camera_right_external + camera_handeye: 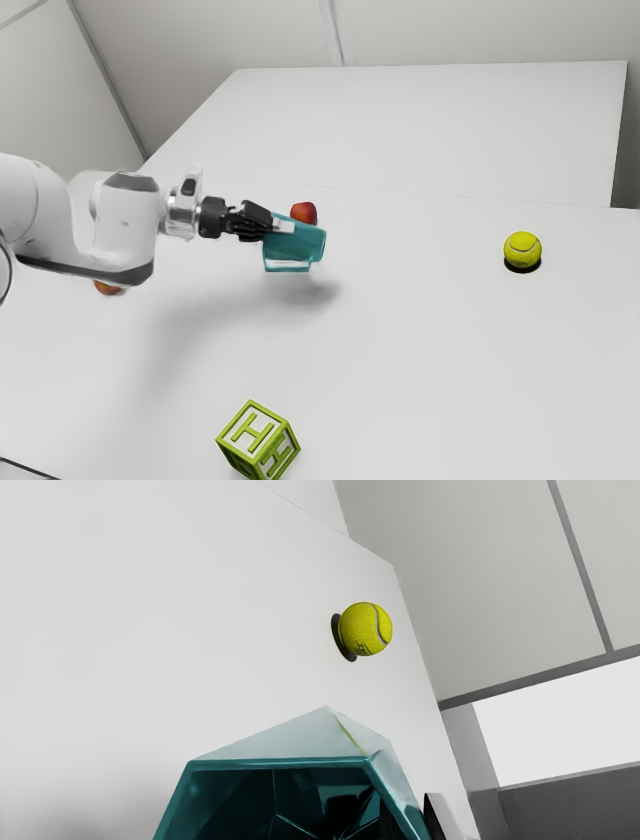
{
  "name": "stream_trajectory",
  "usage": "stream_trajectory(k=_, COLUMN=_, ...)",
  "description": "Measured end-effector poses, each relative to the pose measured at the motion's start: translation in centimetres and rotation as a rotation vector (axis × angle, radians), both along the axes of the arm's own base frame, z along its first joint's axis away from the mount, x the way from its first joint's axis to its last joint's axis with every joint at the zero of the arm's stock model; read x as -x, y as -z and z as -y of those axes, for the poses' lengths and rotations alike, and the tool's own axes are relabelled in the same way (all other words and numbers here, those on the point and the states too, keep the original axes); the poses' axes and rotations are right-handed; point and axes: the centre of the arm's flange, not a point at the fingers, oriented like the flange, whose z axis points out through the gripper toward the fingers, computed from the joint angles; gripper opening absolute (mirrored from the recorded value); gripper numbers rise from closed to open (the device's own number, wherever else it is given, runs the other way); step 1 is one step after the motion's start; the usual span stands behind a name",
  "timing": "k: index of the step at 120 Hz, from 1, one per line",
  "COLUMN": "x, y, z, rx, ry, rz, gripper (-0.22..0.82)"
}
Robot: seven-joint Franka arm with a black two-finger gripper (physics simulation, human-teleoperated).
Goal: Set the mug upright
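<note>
While the claw (281, 227) grips the teal mug (306, 243), the mug hangs tilted above the worktop (430, 350) (with shadow beneath). A tennis ball (522, 248) sits well apart.

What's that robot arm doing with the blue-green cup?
The robot arm has its black gripper shut on a teal mug. It seems to be holding the mug in the air above the white table, judging by the shadow underneath. The job is to set the mug upright, and it isn't standing on the table yet. A tennis ball and a green letter block with an H on it are sitting on the table too.
</note>
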Motion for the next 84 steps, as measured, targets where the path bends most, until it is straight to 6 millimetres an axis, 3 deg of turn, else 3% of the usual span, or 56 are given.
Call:
stream_trajectory(k=17, x=-1.6, y=-2.8, z=0.0, rx=-0.395, ry=0.141, rz=0.062, gripper=-0.17)
stream_trajectory(k=29, x=-3.2, y=-6.8, z=-0.4, rx=-0.723, ry=0.295, rz=0.066, gripper=-0.17)
stream_trajectory(k=36, x=-3.6, y=-7.5, z=-0.2, rx=-0.862, ry=0.343, rz=0.035, gripper=-0.17)
stream_trajectory(k=55, x=-4.3, y=-5.0, z=-0.8, rx=-1.02, ry=0.311, rz=-0.081, gripper=-0.17)
stream_trajectory(k=84, x=-3.2, y=-0.7, z=-0.6, rx=-1.03, ry=0.17, rz=-0.242, gripper=-0.17)
